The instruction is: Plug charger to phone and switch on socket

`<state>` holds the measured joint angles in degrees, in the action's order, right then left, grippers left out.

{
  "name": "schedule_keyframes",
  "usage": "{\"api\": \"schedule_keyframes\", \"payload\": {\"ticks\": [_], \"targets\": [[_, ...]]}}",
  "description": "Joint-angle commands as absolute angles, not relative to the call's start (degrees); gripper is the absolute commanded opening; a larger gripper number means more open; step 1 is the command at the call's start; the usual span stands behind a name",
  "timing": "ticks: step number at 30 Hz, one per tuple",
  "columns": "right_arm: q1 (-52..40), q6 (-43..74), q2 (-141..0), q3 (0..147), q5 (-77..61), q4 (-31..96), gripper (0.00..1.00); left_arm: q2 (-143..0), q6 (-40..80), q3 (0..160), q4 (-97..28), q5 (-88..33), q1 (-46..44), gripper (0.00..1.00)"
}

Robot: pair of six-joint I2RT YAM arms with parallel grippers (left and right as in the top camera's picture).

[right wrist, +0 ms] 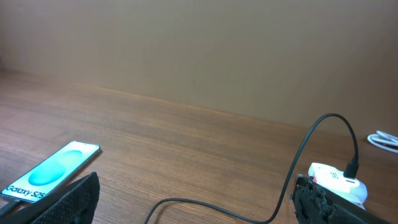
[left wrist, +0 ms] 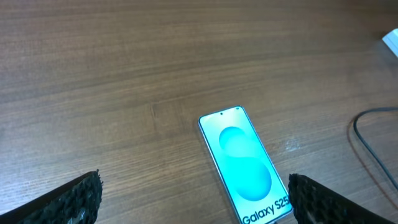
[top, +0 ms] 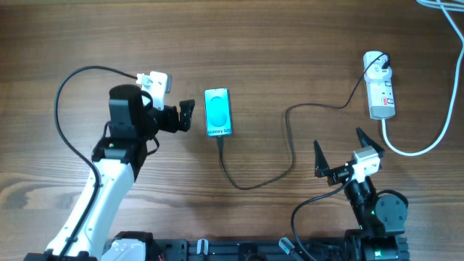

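The phone [top: 218,112] lies flat with its blue-green screen lit, "Galaxy S25" at its near end. The dark charger cable [top: 290,138] runs from the phone's near end, where its tip [top: 221,141] meets the phone, to a white plug adapter [top: 375,64] seated in the white socket strip [top: 380,98]. My left gripper [top: 187,116] is open and empty just left of the phone. My right gripper [top: 338,141] is open and empty, near the table front, below-left of the socket. The left wrist view shows the phone [left wrist: 245,165] between the open jaws [left wrist: 196,205]. The right wrist view shows the phone [right wrist: 50,171], the cable [right wrist: 249,214], the socket [right wrist: 339,177] and the open jaws [right wrist: 193,205].
A thick white cord [top: 435,138] loops from the socket along the table's right edge to the far right corner. The charger cable bows across the table between both arms. The cable also shows at the right of the left wrist view [left wrist: 373,149].
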<state>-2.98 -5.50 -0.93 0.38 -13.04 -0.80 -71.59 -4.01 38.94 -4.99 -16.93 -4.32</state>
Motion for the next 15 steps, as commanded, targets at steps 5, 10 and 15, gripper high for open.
{"api": "schedule_keyframes", "payload": {"ticks": [5, 10, 15], "targets": [[-3.33, -6.02, -0.27, 0.30, -12.29, -0.86, 1.00, -67.53, 0.45, 31.83, -1.72, -16.40, -1.19, 1.00], [-3.33, -6.02, -0.27, 0.30, -12.29, -0.86, 1.00, -63.33, 0.49, 26.96, -1.45, -16.40, 1.69, 1.00], [-3.33, -6.02, -0.27, 0.30, -12.29, -0.86, 1.00, -56.58, 1.28, 17.72, 1.23, -16.38, 4.95, 1.00]]}}
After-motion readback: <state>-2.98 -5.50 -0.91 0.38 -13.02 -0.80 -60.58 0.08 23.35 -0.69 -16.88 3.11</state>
